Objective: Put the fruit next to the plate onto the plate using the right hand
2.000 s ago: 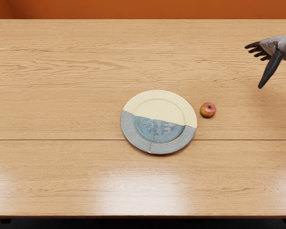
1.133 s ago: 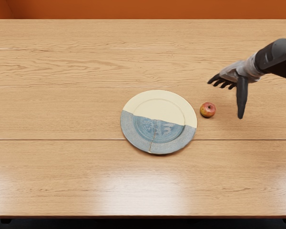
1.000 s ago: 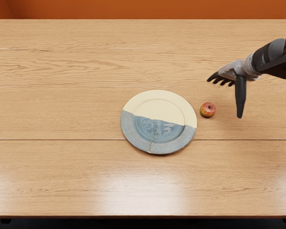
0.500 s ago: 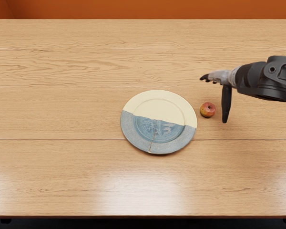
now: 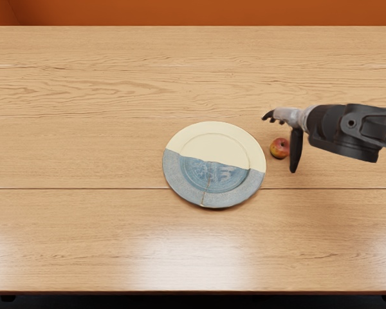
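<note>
A round ceramic plate (image 5: 213,165), cream on its far half and grey-blue on its near half, lies on the light wooden bench (image 5: 83,96). The small red-and-yellow apple (image 5: 279,148) sits on the bench just beside the plate's right rim, not on the plate. Whether it touches the rim is hard to tell.

The right hand (image 5: 288,120) hangs over the bench to the right of the plate, above and slightly behind the apple. It is released and grasps nothing. Its dark fingers (image 5: 269,116) reach toward the plate and show only as short tips. One long dark digit points down just right of the apple and overlaps its right edge, so contact cannot be judged. The bulky grey forearm is cut off at the picture's right edge.
</note>
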You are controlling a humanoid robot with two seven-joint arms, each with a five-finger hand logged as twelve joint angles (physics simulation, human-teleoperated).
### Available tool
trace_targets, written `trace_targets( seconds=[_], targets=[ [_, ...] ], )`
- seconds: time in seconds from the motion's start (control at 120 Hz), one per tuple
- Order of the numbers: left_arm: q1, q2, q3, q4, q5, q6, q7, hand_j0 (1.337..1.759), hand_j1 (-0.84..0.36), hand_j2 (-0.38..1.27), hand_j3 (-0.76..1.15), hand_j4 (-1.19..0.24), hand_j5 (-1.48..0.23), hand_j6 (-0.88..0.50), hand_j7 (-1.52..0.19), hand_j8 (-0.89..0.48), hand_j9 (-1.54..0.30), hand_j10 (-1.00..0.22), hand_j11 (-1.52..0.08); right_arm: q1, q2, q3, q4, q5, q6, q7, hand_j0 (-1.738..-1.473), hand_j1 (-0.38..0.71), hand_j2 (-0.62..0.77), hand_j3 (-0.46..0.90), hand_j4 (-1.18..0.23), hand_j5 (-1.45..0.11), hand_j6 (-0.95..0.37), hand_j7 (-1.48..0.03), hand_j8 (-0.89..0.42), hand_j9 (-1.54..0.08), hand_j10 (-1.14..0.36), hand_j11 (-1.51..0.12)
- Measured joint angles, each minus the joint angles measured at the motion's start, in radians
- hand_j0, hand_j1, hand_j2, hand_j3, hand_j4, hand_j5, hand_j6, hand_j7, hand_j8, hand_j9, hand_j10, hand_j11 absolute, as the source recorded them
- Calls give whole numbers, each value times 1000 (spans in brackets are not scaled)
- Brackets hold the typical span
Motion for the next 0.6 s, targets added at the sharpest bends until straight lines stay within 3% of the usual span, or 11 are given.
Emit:
trace_targets(
  seconds=[0.233, 0.6],
  targets=[
    [0, 0, 0, 0, 0, 0, 0, 1658, 349, 0, 0, 0, 0, 0, 0, 0, 0, 0, 0, -17, -22, -30, 42, -45, -77, 0, -1658, -105, -39, 0, -208, -267, -210, -266, -208, -267, -207, -266],
    [0, 0, 0, 0, 0, 0, 0, 1658, 349, 0, 0, 0, 0, 0, 0, 0, 0, 0, 0, -22, -11, -101, 62, -107, -225, 0, -1658, -59, -46, 0, -246, -317, -248, -316, -247, -317, -246, -317]
  ],
)
